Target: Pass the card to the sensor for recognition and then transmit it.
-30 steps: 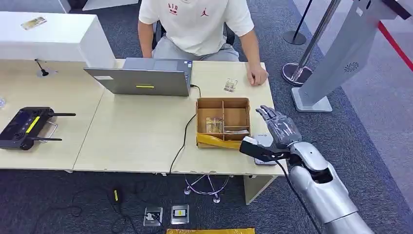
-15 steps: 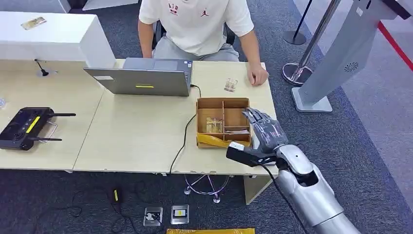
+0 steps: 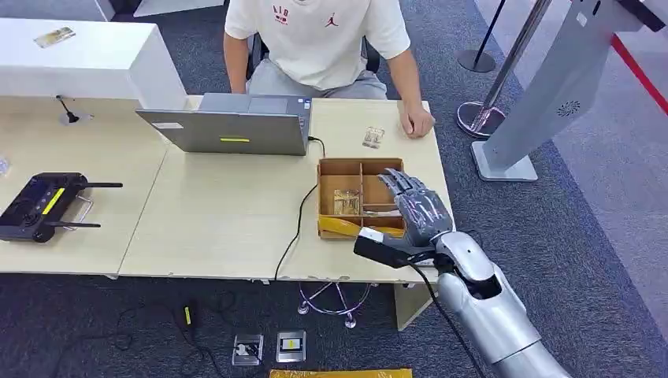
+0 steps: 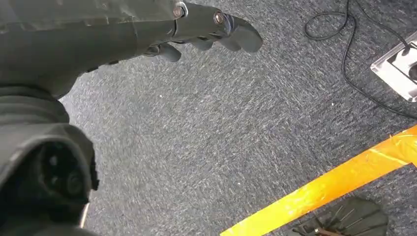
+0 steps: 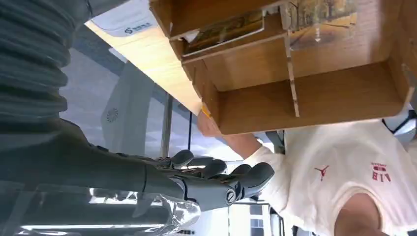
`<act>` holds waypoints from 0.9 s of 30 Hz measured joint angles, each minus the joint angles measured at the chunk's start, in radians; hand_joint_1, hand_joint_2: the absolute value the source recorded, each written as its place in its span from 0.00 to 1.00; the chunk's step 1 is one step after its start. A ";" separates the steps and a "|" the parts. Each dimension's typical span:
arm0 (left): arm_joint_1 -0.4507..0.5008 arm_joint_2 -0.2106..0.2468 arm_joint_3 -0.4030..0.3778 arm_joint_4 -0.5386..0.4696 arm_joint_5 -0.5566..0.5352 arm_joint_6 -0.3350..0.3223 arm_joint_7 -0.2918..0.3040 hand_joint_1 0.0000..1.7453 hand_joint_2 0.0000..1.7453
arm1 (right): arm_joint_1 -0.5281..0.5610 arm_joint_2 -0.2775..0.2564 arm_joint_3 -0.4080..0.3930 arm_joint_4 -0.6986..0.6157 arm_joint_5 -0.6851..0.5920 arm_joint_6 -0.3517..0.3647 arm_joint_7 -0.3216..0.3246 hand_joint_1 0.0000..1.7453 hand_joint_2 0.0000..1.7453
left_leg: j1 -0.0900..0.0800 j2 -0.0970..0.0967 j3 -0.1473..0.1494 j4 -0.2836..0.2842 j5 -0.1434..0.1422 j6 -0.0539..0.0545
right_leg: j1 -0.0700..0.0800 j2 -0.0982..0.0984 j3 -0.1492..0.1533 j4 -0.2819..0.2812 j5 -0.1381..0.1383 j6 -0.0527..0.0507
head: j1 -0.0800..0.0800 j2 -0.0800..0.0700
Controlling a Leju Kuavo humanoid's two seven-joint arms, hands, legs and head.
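The right hand (image 3: pixel 417 209) hangs over the near right corner of the desk (image 3: pixel 220 228), fingers spread and holding nothing, its fingertips above the right-hand compartments of the cardboard box (image 3: pixel 361 167). The right wrist view adds the box's wooden dividers close up and the hand's (image 5: pixel 206 184) fingers apart in open air. The left hand (image 4: pixel 196 29) hangs over grey carpet (image 4: pixel 221 137) with an orange tape strip (image 4: pixel 334 182) beyond it; its fingers lie loosely extended, gripping nothing.

Just left of the right hand, a card (image 3: pixel 346 201) stands in the box's middle-left compartment, and another flat piece (image 3: pixel 381 210) lies in the slot directly under the fingers; what it shows is too small to read. A yellow strip (image 3: pixel 346 227) lines the box's near wall. The box sits close to the desk's right edge, with carpet open beyond it.

Farther from the hand a small clear item (image 3: pixel 372 138) lies just beside a person's hand (image 3: pixel 416 124). A laptop (image 3: pixel 228 126) stands to the far left, its cable (image 3: pixel 295 228) running off the near edge. The person (image 3: pixel 315 39) is cut off at the shoulders
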 joint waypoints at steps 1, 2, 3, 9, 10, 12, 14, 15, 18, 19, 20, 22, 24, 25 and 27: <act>0.000 0.000 0.000 0.000 -0.001 0.000 0.000 0.00 0.00 | -0.004 0.003 0.000 0.008 -0.005 -0.009 -0.005 0.00 1.00 | 0.000 0.000 0.000 0.000 0.000 0.000 | 0.000 0.000 0.000 0.000 0.000 0.000 | 0.000 0.000; -0.001 0.000 0.000 0.000 -0.002 0.000 0.000 0.00 0.00 | -0.008 0.007 0.000 0.018 -0.010 -0.018 -0.011 0.00 1.00 | 0.000 0.000 0.000 0.000 0.000 0.000 | 0.000 0.000 0.000 0.000 0.000 0.000 | 0.000 0.000; -0.001 0.000 0.000 0.000 -0.002 0.000 0.000 0.00 0.00 | -0.011 0.011 0.000 0.027 -0.014 -0.028 -0.016 0.00 1.00 | 0.000 0.000 0.000 0.000 0.000 0.000 | 0.000 0.000 0.000 0.000 0.000 0.000 | 0.000 0.000; -0.002 0.000 0.000 0.000 -0.002 -0.001 0.000 0.00 0.00 | -0.019 0.022 0.000 0.069 -0.017 -0.046 -0.023 0.00 1.00 | 0.000 0.000 0.000 0.000 0.000 0.000 | 0.000 0.000 0.000 0.000 0.000 0.000 | 0.000 0.000; -0.002 0.000 0.000 0.000 -0.002 -0.002 0.000 0.00 0.00 | -0.020 0.024 0.000 0.076 -0.017 -0.048 -0.023 0.00 1.00 | 0.000 0.000 0.000 0.000 0.000 0.000 | 0.000 0.000 0.000 0.000 0.000 0.000 | 0.000 0.000; -0.003 0.000 0.000 0.000 -0.002 -0.003 0.000 0.00 0.00 | -0.023 0.026 0.000 0.091 -0.017 -0.055 -0.026 0.00 1.00 | 0.000 0.000 0.000 0.000 0.000 0.000 | 0.000 0.000 0.000 0.000 0.000 0.000 | 0.000 0.000; -0.003 0.000 0.000 0.000 -0.002 -0.009 0.000 0.00 0.00 | -0.032 0.029 0.000 0.111 -0.016 -0.057 -0.029 0.00 1.00 | 0.000 0.000 0.000 0.000 0.000 0.000 | 0.000 0.000 0.000 0.000 0.000 0.000 | 0.000 0.000; -0.004 0.000 0.000 0.000 -0.002 -0.009 0.000 0.00 0.00 | -0.036 0.032 0.000 0.122 -0.015 -0.057 -0.029 0.00 1.00 | 0.000 0.000 0.000 0.000 0.000 0.000 | 0.000 0.000 0.000 0.000 0.000 0.000 | 0.000 0.000; -0.004 0.000 0.000 0.000 -0.002 -0.009 0.000 0.00 0.00 | -0.041 0.034 0.000 0.135 -0.014 -0.057 -0.032 0.00 1.00 | 0.000 0.000 0.000 0.000 0.000 0.000 | 0.000 0.000 0.000 0.000 0.000 0.000 | 0.000 0.000; -0.005 0.000 0.000 0.000 -0.002 -0.009 0.000 0.00 0.00 | -0.043 0.036 0.000 0.142 -0.013 -0.057 -0.032 0.00 1.00 | 0.000 0.000 0.000 0.000 0.000 0.000 | 0.000 0.000 0.000 0.000 0.000 0.000 | 0.000 0.000; -0.005 0.000 0.000 0.000 -0.002 -0.009 0.000 0.00 0.00 | -0.045 0.038 0.000 0.147 -0.013 -0.057 -0.032 0.00 1.00 | 0.000 0.000 0.000 0.000 0.000 0.000 | 0.000 0.000 0.000 0.000 0.000 0.000 | 0.000 0.000; -0.004 0.000 0.000 0.000 -0.002 -0.009 0.000 0.00 0.00 | -0.048 0.039 0.000 0.155 -0.013 -0.057 -0.032 0.00 1.00 | 0.000 0.000 0.000 0.000 0.000 0.000 | 0.000 0.000 0.000 0.000 0.000 0.000 | 0.000 0.000; -0.005 0.000 0.000 0.000 -0.002 -0.008 0.000 0.00 0.00 | -0.051 0.040 0.000 0.162 -0.013 -0.057 -0.032 0.00 1.00 | 0.000 0.000 0.000 0.000 0.000 0.000 | 0.000 0.000 0.000 0.000 0.000 0.000 | 0.000 0.000; -0.004 0.000 0.000 0.000 -0.002 -0.008 0.000 0.00 0.00 | -0.053 0.042 0.000 0.166 -0.012 -0.057 -0.033 0.00 1.00 | 0.000 0.000 0.000 0.000 0.000 0.000 | 0.000 0.000 0.000 0.000 0.000 0.000 | 0.000 0.000; -0.005 0.000 0.000 0.000 -0.002 -0.008 0.000 0.00 0.00 | -0.056 0.042 0.000 0.172 -0.010 -0.057 -0.037 0.00 1.00 | 0.000 0.000 0.000 0.000 0.000 0.000 | 0.000 0.000 0.000 0.000 0.000 0.000 | 0.000 0.000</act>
